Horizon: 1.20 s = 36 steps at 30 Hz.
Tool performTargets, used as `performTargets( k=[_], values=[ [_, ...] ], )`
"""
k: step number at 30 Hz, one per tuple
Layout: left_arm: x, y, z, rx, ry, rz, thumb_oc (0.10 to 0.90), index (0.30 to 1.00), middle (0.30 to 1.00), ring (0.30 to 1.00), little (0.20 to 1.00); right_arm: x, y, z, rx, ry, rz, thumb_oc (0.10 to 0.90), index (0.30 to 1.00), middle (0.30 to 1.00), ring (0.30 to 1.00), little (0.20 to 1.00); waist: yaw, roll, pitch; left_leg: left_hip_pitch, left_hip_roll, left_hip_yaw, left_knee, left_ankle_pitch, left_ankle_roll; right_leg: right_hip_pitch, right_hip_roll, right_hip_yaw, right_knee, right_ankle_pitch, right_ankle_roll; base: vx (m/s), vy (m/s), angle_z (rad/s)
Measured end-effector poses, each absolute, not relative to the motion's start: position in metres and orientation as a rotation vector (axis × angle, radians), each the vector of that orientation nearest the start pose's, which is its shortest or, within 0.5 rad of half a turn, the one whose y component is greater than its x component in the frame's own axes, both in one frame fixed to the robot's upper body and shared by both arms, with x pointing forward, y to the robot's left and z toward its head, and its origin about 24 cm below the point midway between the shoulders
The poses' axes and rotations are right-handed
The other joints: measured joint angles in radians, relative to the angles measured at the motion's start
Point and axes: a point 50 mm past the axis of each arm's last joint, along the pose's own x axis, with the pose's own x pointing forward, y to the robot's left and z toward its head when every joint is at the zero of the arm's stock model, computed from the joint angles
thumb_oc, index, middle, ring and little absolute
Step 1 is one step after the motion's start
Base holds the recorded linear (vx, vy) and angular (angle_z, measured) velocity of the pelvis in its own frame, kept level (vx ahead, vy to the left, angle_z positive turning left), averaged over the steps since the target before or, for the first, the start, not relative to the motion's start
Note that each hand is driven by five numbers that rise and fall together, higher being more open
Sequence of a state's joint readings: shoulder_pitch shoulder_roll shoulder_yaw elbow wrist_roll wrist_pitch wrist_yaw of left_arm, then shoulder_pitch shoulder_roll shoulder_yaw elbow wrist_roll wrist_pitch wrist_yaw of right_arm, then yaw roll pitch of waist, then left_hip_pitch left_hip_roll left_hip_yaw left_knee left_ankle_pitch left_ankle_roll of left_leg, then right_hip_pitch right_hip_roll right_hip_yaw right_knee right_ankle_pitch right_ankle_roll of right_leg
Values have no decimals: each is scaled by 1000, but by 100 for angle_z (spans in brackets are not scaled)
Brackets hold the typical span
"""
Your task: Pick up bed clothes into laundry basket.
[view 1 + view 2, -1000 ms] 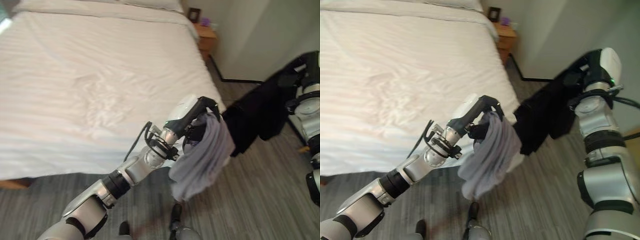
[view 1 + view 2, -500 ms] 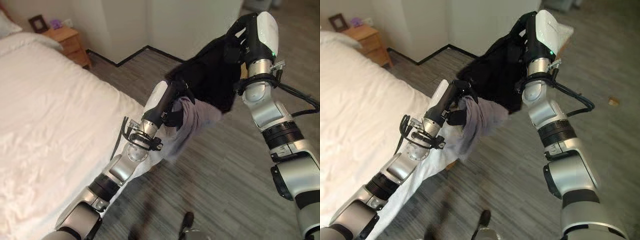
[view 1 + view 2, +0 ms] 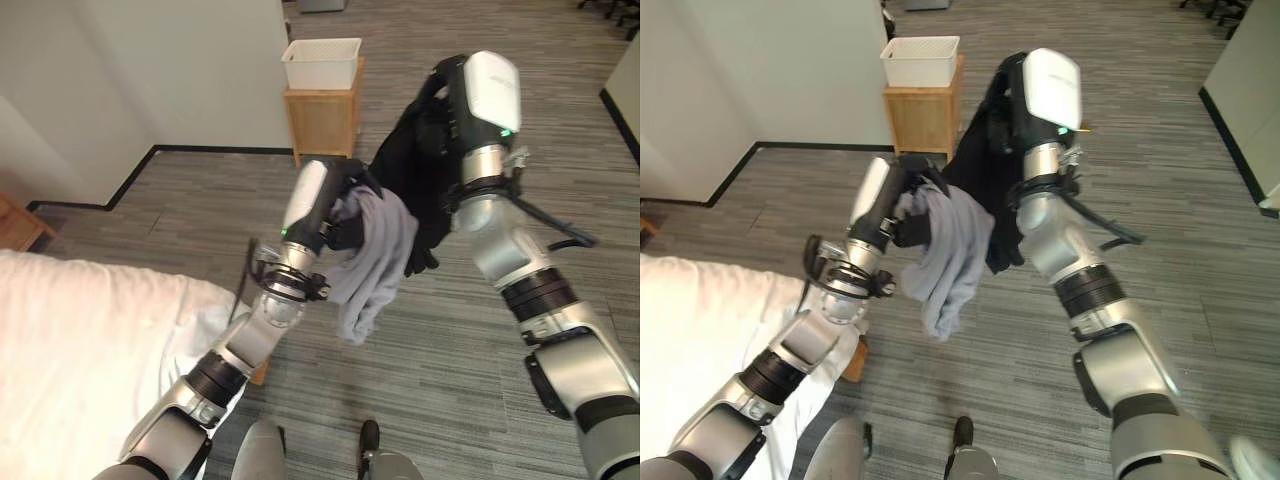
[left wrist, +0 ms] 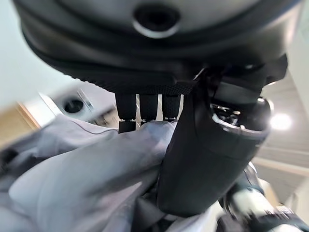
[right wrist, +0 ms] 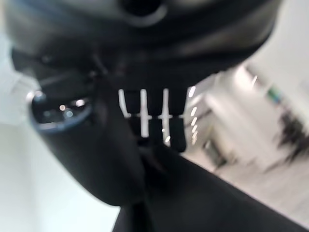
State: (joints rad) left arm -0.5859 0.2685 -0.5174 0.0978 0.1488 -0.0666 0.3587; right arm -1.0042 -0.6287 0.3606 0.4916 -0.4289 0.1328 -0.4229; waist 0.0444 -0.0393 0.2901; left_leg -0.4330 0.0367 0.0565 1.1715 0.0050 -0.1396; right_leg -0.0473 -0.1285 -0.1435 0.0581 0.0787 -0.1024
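Both garments up, basket ahead
My left robot hand (image 3: 340, 205) pinches a soft grey cloth (image 3: 375, 260); my right robot hand (image 3: 445, 110) clamps limp black clothing (image 3: 415, 180), both bunched high to stop slipping, the laundry basket (image 3: 321, 63) beyond

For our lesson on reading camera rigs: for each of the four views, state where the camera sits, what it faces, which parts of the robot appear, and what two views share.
Left eye view: on the head, facing down at the floor, bed corner and white basket; both arms show.
Right eye view: beside it, same scene, slightly offset.
Left wrist view: on the left wrist, along the left hand curled round the grey cloth.
Right wrist view: on the right wrist, along the right hand gripping the black garment.
Shared: both eye views show both garments held up.
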Motion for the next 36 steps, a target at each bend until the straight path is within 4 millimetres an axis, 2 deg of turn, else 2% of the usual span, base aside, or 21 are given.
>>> performTargets(
  k=[2, 4, 6, 8, 13, 14, 15, 17, 18, 20, 21, 23, 26, 28, 29, 30, 31, 32, 34, 35, 36],
  values=[
    [314, 61, 161, 478, -594, -195, 400, 300, 300, 300, 300, 380, -191, 271, -1095, -600, -445, 400, 300, 300, 300, 300, 6, 27, -4, -5, 34, 89, -318, -35, 39, 18, 31, 5, -47, -14, 26, 480, 175, -59],
    [318, 66, 160, 487, -584, -172, 400, 300, 300, 300, 300, 380, -191, 266, -1131, -602, -421, 400, 300, 300, 300, 300, 33, 88, -7, 112, 43, 124, -1032, 15, 29, 31, 64, -54, -74, 9, 18, 550, 111, -56],
    [319, 65, 152, 496, -552, -172, 400, 300, 300, 300, 300, 379, -198, 248, -1154, -552, -404, 400, 300, 300, 300, 300, 26, 125, -17, 121, 72, 128, -1251, 51, -20, 70, 94, -90, -115, 9, 24, 481, 82, -20],
    [323, 66, 138, 520, -497, -167, 400, 300, 300, 300, 300, 378, -201, 218, -1177, -476, -355, 400, 300, 300, 300, 300, 35, 122, -14, 99, 91, 163, -1270, 79, -39, 106, 96, -82, -143, -6, 34, 487, 115, -21],
    [321, 76, 110, 564, -374, -135, 400, 300, 300, 300, 300, 362, -182, 141, -1170, -309, -151, 400, 300, 300, 300, 300, 82, 128, -21, 216, 106, 192, -1269, 119, 9, 222, 91, -12, -149, -93, 126, 655, 102, -42],
    [321, 76, 110, 567, -374, -130, 400, 300, 300, 300, 300, 358, -179, 135, -1163, -306, -124, 400, 300, 300, 300, 300, 92, 127, -24, 237, 100, 200, -1268, 153, 50, 235, 86, 3, -147, -115, 159, 585, 55, -47],
    [322, 81, 109, 584, -366, -121, 400, 300, 300, 300, 300, 355, -173, 128, -1151, -302, -103, 400, 300, 300, 300, 300, 111, 87, -19, 243, 83, 226, -1241, 190, 88, 229, 55, 16, -113, -144, 194, 528, 90, -49],
    [325, 98, 104, 663, -325, -90, 400, 300, 300, 300, 300, 353, -153, 117, -1129, -299, -32, 400, 300, 300, 300, 300, 101, 25, -13, 267, 49, 258, -1199, 237, 200, 184, -15, 6, 84, -220, 301, 532, 139, -15],
    [327, 105, 104, 692, -312, -72, 400, 300, 300, 300, 300, 352, -148, 117, -1115, -305, -23, 400, 300, 300, 300, 300, 99, 8, -11, 275, 29, 257, -1186, 193, 208, 131, -45, 17, 222, -230, 323, 451, 157, 28],
    [330, 108, 108, 725, -322, -54, 400, 300, 300, 300, 300, 352, -145, 125, -1103, -340, -29, 400, 300, 300, 300, 300, 103, 11, -2, 332, -8, 241, -1214, 175, 257, 3, -129, -36, 529, -207, 365, 436, 145, 27],
    [332, 109, 113, 743, -341, -42, 400, 300, 300, 300, 300, 351, -145, 131, -1091, -366, -42, 400, 300, 300, 300, 300, 86, 28, 13, 361, -20, 212, -1222, 192, 248, -22, -175, -102, 591, -216, 361, 483, 111, 47],
    [337, 105, 128, 750, -395, -29, 400, 300, 300, 300, 300, 352, -148, 145, -1074, -405, -72, 400, 300, 300, 300, 300, 70, 63, 34, 393, -20, 166, -1233, 171, 274, -67, -191, -170, 562, -230, 345, 502, 50, 76],
    [343, 96, 153, 746, -481, -14, 400, 300, 300, 300, 300, 352, -150, 163, -1038, -471, -106, 400, 300, 300, 300, 300, 34, 93, 57, 420, -17, 121, -1235, 132, 323, -162, -164, -224, 353, -204, 321, 540, -44, 80],
    [344, 97, 157, 751, -494, -1, 400, 300, 300, 300, 300, 352, -150, 162, -1026, -473, -105, 400, 300, 300, 300, 300, 1, 105, 68, 460, -10, 127, -1230, 93, 350, -198, -124, -239, 160, -124, 305, 503, -71, 63],
    [345, 98, 158, 764, -499, 4, 400, 300, 300, 300, 300, 351, -152, 159, -1021, -458, -109, 400, 300, 300, 300, 300, -29, 86, 82, 510, -16, 143, -1231, 83, 304, -208, -113, -250, 43, -14, 276, 388, -71, 56],
    [343, 100, 158, 762, -500, 14, 400, 300, 300, 300, 300, 350, -153, 158, -1019, -456, -111, 400, 300, 300, 300, 300, -38, 86, 78, 534, -13, 157, -1229, 49, 280, -218, -106, -271, 5, 14, 288, 797, -189, 72],
    [341, 100, 160, 772, -519, 13, 400, 300, 300, 300, 300, 350, -158, 158, -1017, -447, -128, 400, 300, 300, 300, 300, -53, 76, 76, 570, -20, 155, -1234, 20, 212, -214, -99, -288, -85, 46, 294, 554, -153, 47],
    [340, 99, 161, 769, -526, 11, 400, 300, 300, 300, 300, 350, -160, 158, -1016, -441, -137, 400, 300, 300, 300, 300, -56, 62, 77, 597, -25, 152, -1244, 11, 195, -222, -113, -290, -107, 67, 274, 747, -205, 48],
    [338, 103, 156, 773, -522, 17, 400, 300, 300, 300, 300, 350, -161, 157, -1013, -434, -143, 400, 300, 300, 300, 300, -60, 35, 54, 678, -34, 150, -1260, -47, 110, -206, -129, -308, -127, 17, 318, 467, -142, 19],
    [337, 103, 153, 759, -514, 21, 400, 300, 300, 300, 300, 350, -162, 157, -1015, -434, -148, 400, 300, 300, 300, 300, -57, 53, 40, 707, -19, 153, -1263, -83, 67, -204, -119, -300, -100, 79, 283, 390, -146, -2],
    [335, 99, 148, 733, -497, 19, 400, 300, 300, 300, 300, 351, -165, 157, -1013, -423, -161, 400, 300, 300, 300, 300, -63, 98, 15, 705, 28, 161, -1264, -99, 49, -211, -82, -306, -69, 90, 276, 744, -303, 8]
  ],
)
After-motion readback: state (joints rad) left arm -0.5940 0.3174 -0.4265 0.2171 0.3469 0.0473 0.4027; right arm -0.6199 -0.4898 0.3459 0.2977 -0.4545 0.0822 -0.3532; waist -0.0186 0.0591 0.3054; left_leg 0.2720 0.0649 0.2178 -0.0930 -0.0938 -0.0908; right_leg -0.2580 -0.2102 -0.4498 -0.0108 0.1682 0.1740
